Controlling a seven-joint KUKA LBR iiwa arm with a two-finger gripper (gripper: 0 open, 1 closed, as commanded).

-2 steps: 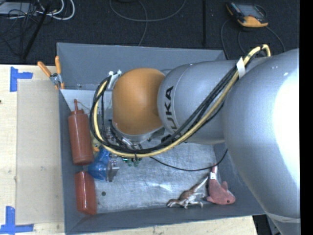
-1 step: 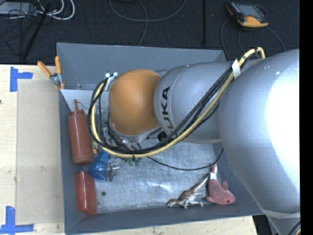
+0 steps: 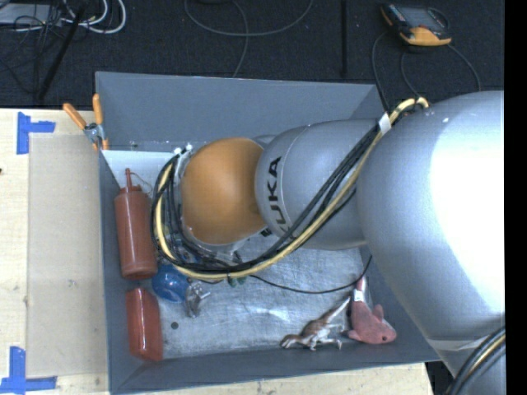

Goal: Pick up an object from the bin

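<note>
Fingers (image 3: pixel 195 299) low in bin (image 3: pixel 247 105), under wrist. I cannot tell whether spread or pressed together. Blue lump (image 3: pixel 170 285) just beside them, on side away from arm. Risk, my judgement: a blind close clips the lump's edge and shoves it against brown bottle (image 3: pixel 136 235) beyond.

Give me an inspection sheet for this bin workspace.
Surface: grey metal bin, floor partly covered by the arm.
Job's things: red-brown squeeze bottle and shorter red-brown bottle along the left wall; blue rounded object by the wrist; brown toy dinosaur and pink plush fish at the lower right.
Clutter: orange-handled pliers at the bin's upper-left rim; blue corner brackets on the table at left.
End effector: low at the bin's left by the blue object, under the orange wrist cover.
Cables: yellow and black cables along the arm.
Surroundings: dark floor with loose cables.
</note>
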